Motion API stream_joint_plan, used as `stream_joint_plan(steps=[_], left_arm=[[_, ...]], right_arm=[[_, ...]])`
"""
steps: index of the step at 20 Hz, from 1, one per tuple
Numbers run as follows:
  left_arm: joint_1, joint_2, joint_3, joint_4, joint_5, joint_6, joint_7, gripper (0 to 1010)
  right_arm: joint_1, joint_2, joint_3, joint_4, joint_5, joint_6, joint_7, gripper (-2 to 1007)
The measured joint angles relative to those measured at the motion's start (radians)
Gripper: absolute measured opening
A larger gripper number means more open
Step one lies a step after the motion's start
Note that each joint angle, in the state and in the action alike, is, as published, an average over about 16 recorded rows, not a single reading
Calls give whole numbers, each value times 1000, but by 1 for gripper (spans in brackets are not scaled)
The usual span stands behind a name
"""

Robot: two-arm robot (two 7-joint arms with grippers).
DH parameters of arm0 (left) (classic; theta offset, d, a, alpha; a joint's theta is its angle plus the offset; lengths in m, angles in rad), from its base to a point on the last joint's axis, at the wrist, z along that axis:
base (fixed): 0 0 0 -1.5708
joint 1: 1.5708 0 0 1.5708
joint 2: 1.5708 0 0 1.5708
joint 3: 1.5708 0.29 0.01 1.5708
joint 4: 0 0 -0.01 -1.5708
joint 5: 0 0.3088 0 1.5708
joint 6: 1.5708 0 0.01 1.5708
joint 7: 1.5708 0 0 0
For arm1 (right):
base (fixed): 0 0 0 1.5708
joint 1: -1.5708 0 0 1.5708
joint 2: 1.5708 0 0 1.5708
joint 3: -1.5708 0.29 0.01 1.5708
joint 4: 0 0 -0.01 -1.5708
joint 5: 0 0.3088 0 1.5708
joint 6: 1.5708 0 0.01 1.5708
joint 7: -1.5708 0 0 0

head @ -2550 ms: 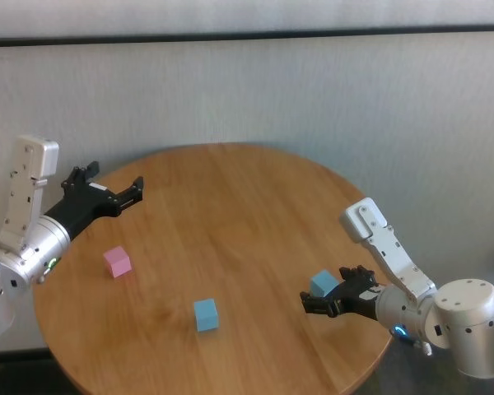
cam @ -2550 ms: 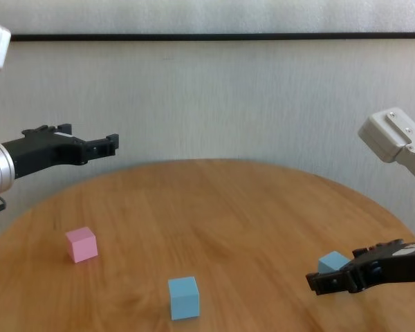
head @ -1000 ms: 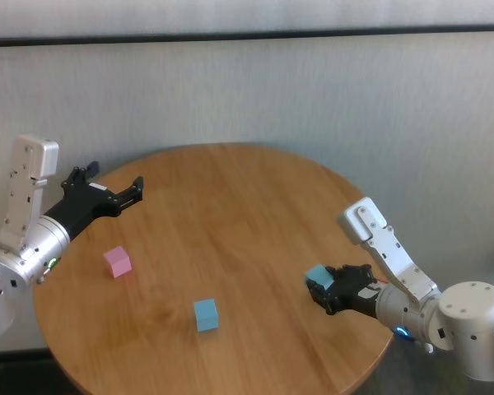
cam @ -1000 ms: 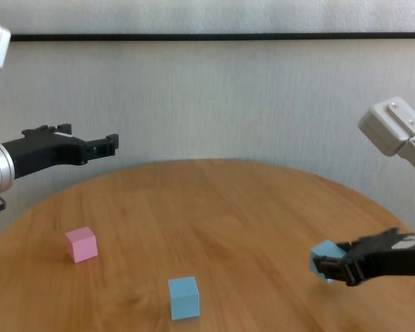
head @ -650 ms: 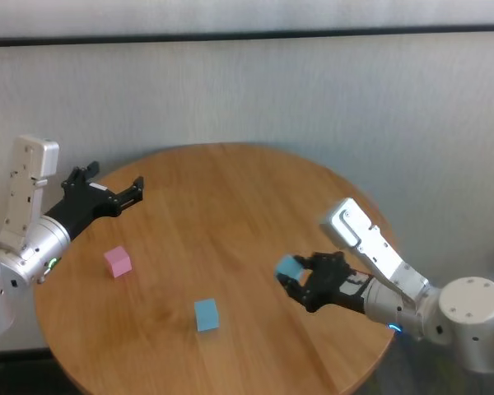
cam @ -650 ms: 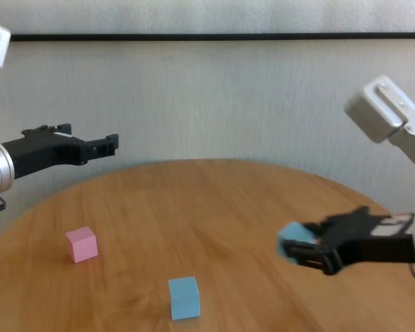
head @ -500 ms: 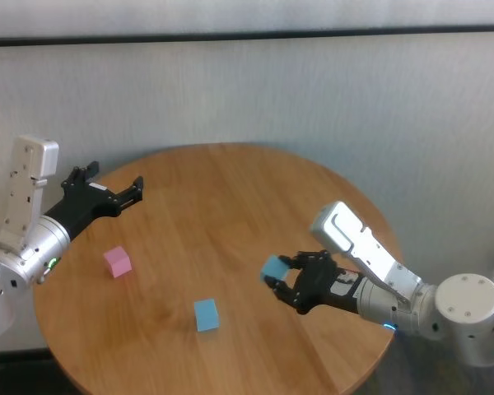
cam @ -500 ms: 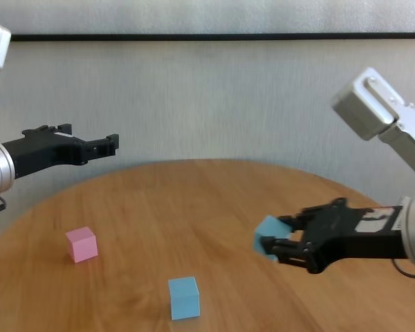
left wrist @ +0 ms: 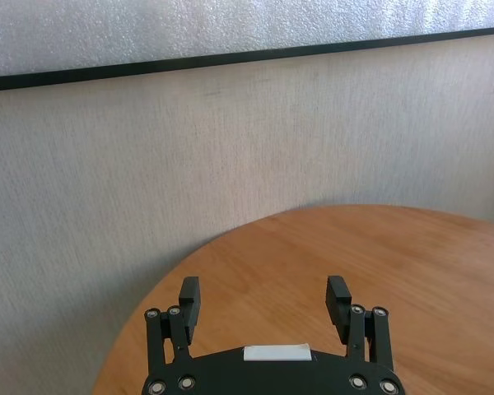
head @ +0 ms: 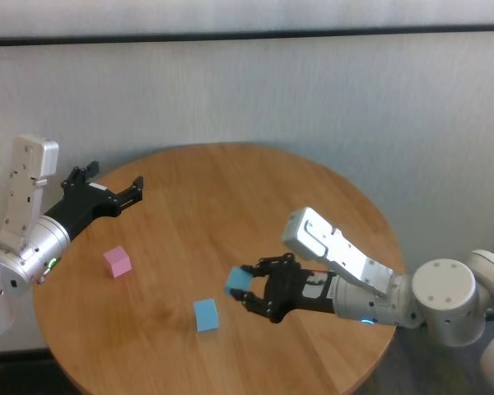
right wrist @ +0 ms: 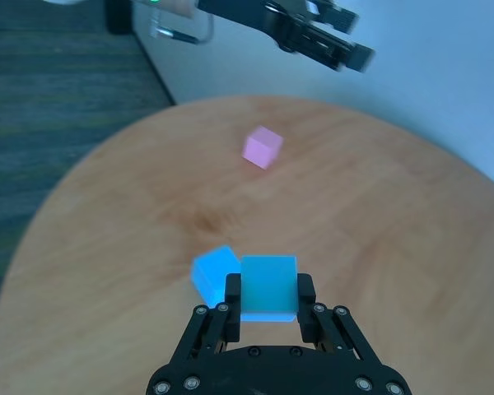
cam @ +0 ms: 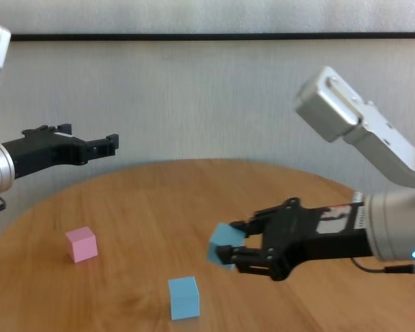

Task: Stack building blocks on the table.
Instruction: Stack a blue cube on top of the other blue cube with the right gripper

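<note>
My right gripper is shut on a light blue cube and holds it in the air above the round wooden table, just right of the second light blue cube. The chest view shows the held cube above and right of the resting one. In the right wrist view the held cube sits between the fingers, with the other blue cube just beyond. The pink cube lies at the table's left. My left gripper is open, raised over the left edge.
A pale textured wall stands behind the table. The table's far half holds nothing. The table's left edge is near my left arm.
My right gripper closed on the light blue cube at the table's right, lifted it, and carried it left toward the other blue cube. The left arm has not moved.
</note>
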Motion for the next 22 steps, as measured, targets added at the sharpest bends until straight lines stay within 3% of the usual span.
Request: stream_joint_plan(steps=[9,15,22], left_arm=[[0,0,0,0,0,0,0,999],[0,0,0,0,0,0,0,1000],[0,0,0,0,0,0,0,1000]], right_arm=[[65,-42,-44,66,14,12,103,370],[105,-63,-74,112,18,26,135,370],[145,-88,-101,166,13,30,151,370]])
